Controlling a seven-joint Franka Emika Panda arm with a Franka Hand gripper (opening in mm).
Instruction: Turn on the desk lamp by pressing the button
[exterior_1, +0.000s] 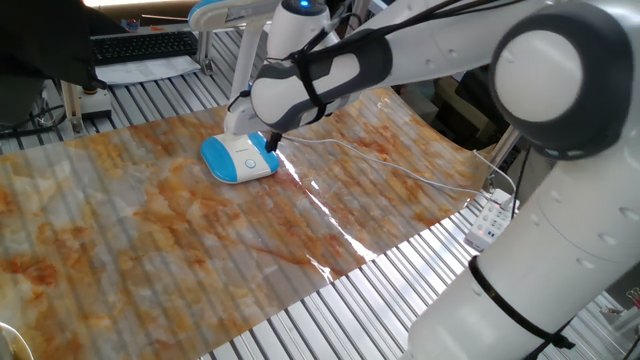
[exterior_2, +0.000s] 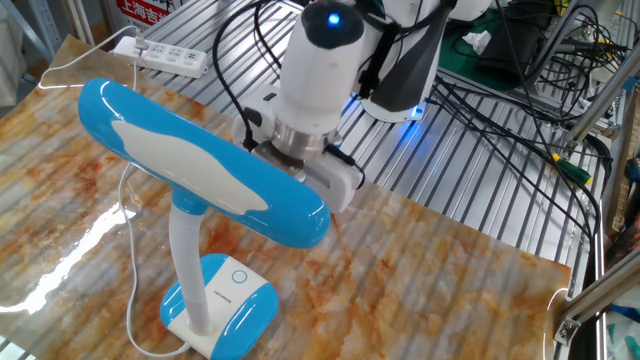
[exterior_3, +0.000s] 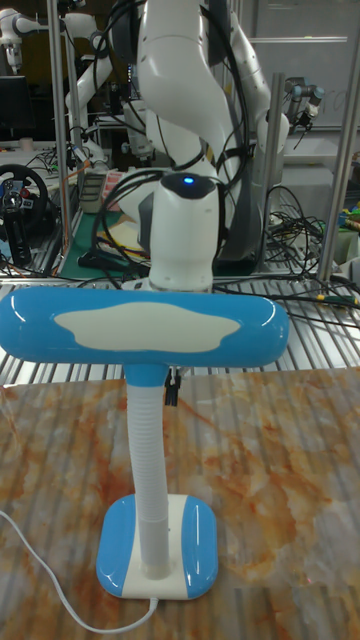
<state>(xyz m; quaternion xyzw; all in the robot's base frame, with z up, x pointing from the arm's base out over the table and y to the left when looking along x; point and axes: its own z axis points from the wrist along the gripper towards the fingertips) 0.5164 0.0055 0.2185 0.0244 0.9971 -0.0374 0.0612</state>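
Note:
The desk lamp has a blue-edged, white-topped base on the marbled mat, a slim white stem and a flat blue-white head. Its round button sits on the top of the base. My gripper hangs high above the mat, still short of the button. In the tall fixed view the gripper pokes out below the lamp head as one narrow dark tip with no gap, so it is shut with nothing in it. In the other fixed view the lamp head hides the fingers.
A thin white cord runs from the base across the mat to a white power strip on the slatted table edge. Cables and another robot base lie behind the mat.

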